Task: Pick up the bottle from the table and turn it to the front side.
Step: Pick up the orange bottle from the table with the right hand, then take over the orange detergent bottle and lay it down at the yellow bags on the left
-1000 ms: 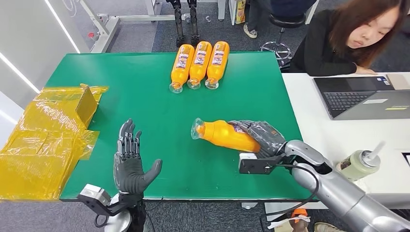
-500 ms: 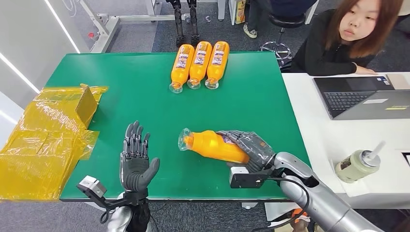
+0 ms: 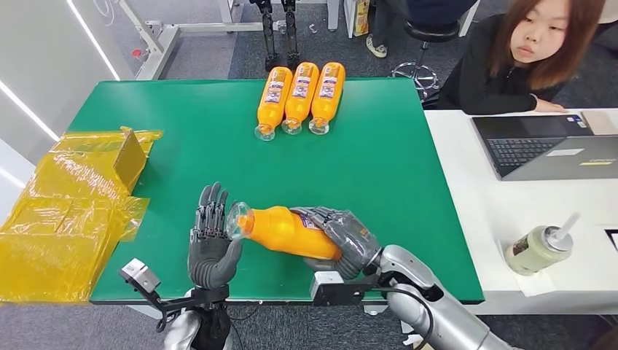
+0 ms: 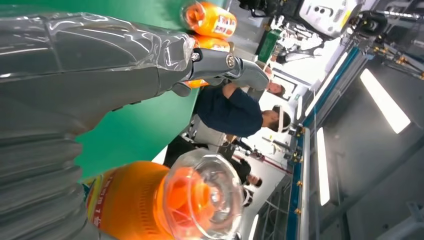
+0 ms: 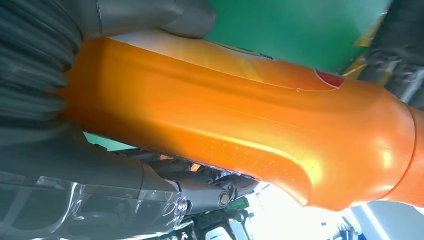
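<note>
Right hand (image 3: 342, 237), at about five o'clock on the green table (image 3: 218, 131), is wrapped round the base half of the orange plastic juice bottle (image 3: 280, 228), held lying sideways above the cloth with its clear-capped neck against the upright, spread fingers of the left hand (image 3: 210, 244). Full, smooth and probably slippery, it looks best gripped round the labelled middle, I'd say. Half a second ago bottle and left hand were apart; three more orange bottles (image 3: 300, 98) lie at twelve o'clock.

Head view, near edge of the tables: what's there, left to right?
Yellow plastic wrap → left hand → held orange bottle → right hand → cream-coloured bottle with a straw.
</note>
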Controlling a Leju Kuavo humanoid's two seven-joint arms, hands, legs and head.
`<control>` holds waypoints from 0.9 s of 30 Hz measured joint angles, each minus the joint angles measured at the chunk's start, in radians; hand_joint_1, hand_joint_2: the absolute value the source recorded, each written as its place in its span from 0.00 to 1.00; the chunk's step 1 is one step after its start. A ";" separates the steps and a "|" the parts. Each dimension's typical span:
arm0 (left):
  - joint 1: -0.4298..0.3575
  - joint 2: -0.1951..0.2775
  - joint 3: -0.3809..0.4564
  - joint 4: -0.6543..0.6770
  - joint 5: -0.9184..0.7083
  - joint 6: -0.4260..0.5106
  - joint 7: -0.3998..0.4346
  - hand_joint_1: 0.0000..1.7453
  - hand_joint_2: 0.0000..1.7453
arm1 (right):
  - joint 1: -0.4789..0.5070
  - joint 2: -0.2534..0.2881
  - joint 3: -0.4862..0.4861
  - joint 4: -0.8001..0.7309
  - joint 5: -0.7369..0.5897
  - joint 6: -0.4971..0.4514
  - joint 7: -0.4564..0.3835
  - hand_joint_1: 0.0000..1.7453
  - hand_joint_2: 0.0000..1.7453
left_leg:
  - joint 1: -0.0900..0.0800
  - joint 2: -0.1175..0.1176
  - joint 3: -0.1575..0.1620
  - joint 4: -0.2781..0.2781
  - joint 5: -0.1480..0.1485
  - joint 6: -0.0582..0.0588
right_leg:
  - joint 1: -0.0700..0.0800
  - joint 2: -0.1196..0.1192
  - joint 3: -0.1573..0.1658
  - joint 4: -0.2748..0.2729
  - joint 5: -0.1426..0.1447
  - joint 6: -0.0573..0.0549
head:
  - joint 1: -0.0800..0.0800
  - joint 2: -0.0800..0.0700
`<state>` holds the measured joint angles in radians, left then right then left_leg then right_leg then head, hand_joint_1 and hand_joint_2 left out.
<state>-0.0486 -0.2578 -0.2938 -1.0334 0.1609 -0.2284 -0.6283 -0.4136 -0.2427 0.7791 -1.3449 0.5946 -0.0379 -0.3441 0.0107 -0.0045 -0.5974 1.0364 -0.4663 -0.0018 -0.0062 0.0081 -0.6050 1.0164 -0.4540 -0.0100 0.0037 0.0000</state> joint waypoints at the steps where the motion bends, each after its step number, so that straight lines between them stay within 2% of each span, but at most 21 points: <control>1: -0.002 -0.001 -0.001 0.000 0.001 -0.002 0.001 0.00 1.00 | 0.005 0.017 0.001 0.000 0.001 0.001 -0.001 1.00 1.00 | 0.000 0.000 0.000 0.000 0.000 0.000 | 0.000 0.000 0.000 0.000 0.000 0.000 | 0.000 0.000; 6: -0.005 -0.003 -0.003 -0.014 0.015 -0.003 0.010 0.00 1.00 | 0.014 0.096 0.019 0.024 -0.026 0.020 -0.016 1.00 1.00 | 0.000 0.000 0.000 0.000 0.000 0.000 | 0.000 0.000 0.000 0.000 0.000 0.000 | 0.000 0.000; 12: 0.016 0.003 -0.005 -0.112 0.039 0.009 0.023 0.00 1.00 | -0.020 0.161 0.065 0.124 -0.101 0.059 -0.085 1.00 1.00 | 0.000 0.000 0.000 0.000 0.000 0.000 | 0.000 0.000 0.000 0.001 0.000 0.000 | 0.000 0.000; 22: 0.037 0.006 -0.005 -0.175 0.052 0.020 0.030 0.00 1.00 | -0.089 0.195 0.114 0.199 -0.143 0.087 -0.107 1.00 1.00 | 0.000 0.000 0.000 0.000 0.000 0.000 | 0.000 -0.001 0.000 0.000 0.000 0.000 | 0.000 0.000; 23: 0.038 0.006 -0.005 -0.176 0.052 0.021 0.029 0.06 1.00 | -0.091 0.195 0.117 0.202 -0.146 0.089 -0.108 1.00 1.00 | 0.000 0.000 0.000 0.000 0.000 0.000 | 0.000 -0.001 0.000 0.000 0.000 0.000 | 0.000 0.000; 24: 0.039 0.006 -0.005 -0.177 0.053 0.022 0.028 0.27 1.00 | -0.093 0.196 0.119 0.204 -0.151 0.092 -0.108 1.00 1.00 | 0.000 0.000 0.000 0.000 0.000 0.000 | 0.000 -0.001 0.000 0.000 0.000 0.000 | 0.000 0.000; 26: 0.041 0.007 -0.005 -0.179 0.054 0.024 0.025 0.77 1.00 | -0.099 0.196 0.127 0.210 -0.162 0.099 -0.110 1.00 1.00 | 0.000 0.000 0.000 0.000 0.000 0.000 | 0.000 -0.001 0.000 0.000 0.000 0.000 | 0.000 0.000; 27: 0.042 0.008 -0.005 -0.179 0.055 0.026 0.022 0.96 1.00 | -0.102 0.197 0.132 0.213 -0.168 0.102 -0.111 1.00 1.00 | 0.000 0.000 0.000 0.000 0.000 0.000 | 0.000 -0.001 0.000 0.000 0.000 0.000 | 0.000 0.000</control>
<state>-0.0063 -0.2501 -0.2991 -1.2124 0.2158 -0.2024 -0.6064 -0.5161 -0.0461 0.9107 -1.1317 0.4269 0.0638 -0.4547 0.0108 -0.0049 -0.5976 1.0364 -0.4662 -0.0019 -0.0063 0.0075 -0.6048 1.0167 -0.4541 -0.0101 0.0036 0.0000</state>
